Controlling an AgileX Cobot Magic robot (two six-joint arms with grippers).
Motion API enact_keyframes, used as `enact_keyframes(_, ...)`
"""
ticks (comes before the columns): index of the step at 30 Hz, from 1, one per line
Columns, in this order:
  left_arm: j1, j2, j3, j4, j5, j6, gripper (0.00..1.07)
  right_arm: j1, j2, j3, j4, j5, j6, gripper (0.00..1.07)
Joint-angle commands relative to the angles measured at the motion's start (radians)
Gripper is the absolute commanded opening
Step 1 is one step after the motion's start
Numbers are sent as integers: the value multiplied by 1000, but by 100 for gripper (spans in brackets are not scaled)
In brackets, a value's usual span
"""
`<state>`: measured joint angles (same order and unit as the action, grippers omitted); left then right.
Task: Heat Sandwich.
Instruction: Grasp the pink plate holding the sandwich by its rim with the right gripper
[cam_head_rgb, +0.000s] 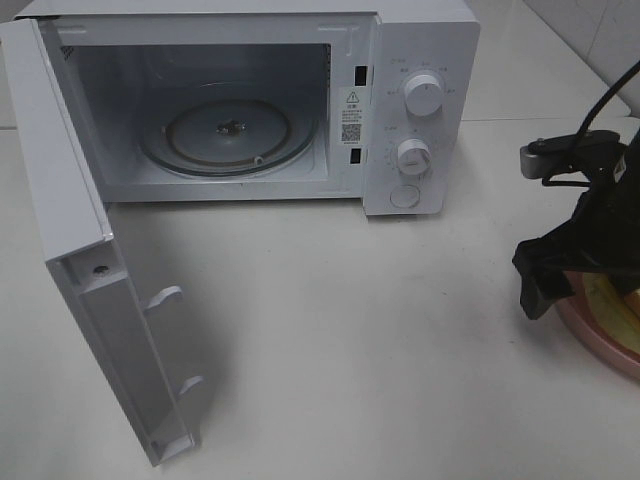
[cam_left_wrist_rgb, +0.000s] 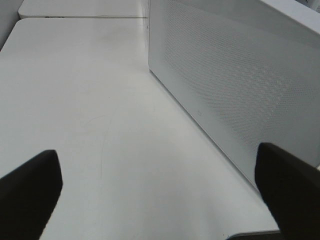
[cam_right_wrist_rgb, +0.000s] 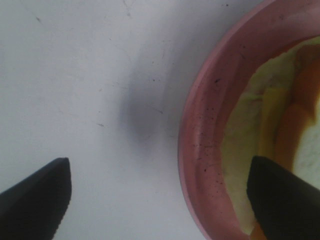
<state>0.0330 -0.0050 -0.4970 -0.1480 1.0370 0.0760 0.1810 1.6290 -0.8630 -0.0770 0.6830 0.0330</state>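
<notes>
Above the white table (cam_right_wrist_rgb: 75, 75), right hand (cam_right_wrist_rgb: 160, 195) gapes wide, one finger over the sandwich (cam_right_wrist_rgb: 250, 125).

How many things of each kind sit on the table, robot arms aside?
Microwave: 1
Pink plate: 1
Sandwich: 1
Total: 3

The microwave (cam_head_rgb: 435, 45) stands upper centre, its door (cam_head_rgb: 115, 340) swung toward the lower left, the turntable (cam_head_rgb: 228, 135) inside; the sandwich (cam_head_rgb: 610, 300) lies on the plate (cam_head_rgb: 598, 342) at the right edge.
</notes>
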Motion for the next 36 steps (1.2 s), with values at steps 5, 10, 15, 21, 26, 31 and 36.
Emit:
enact_keyframes(5, 1, -26, 5, 0, -10, -2, 101, -8, 101, -4, -54, -45, 43, 88)
enact_keyframes(10, 1, -26, 5, 0, -10, -2, 101, -8, 143, -8, -54, -78, 43, 87)
enact_keyframes(15, 1, -26, 5, 0, -10, -2, 101, -8, 188, -12, -54, -81, 43, 86)
enact_keyframes(21, 1, -26, 5, 0, -10, -2, 101, -8, 190, -12, -57, -89, 36, 83)
enact_keyframes(26, 1, -26, 5, 0, -10, -2, 101, -8, 190, -12, -86, -89, 55, 69)
enact_keyframes(31, 1, -26, 5, 0, -10, -2, 101, -8, 190, -12, -154, -88, 136, 41)
enact_keyframes(36, 1, -26, 5, 0, -10, -2, 101, -8, 190, -12, -204, -78, 202, 0)
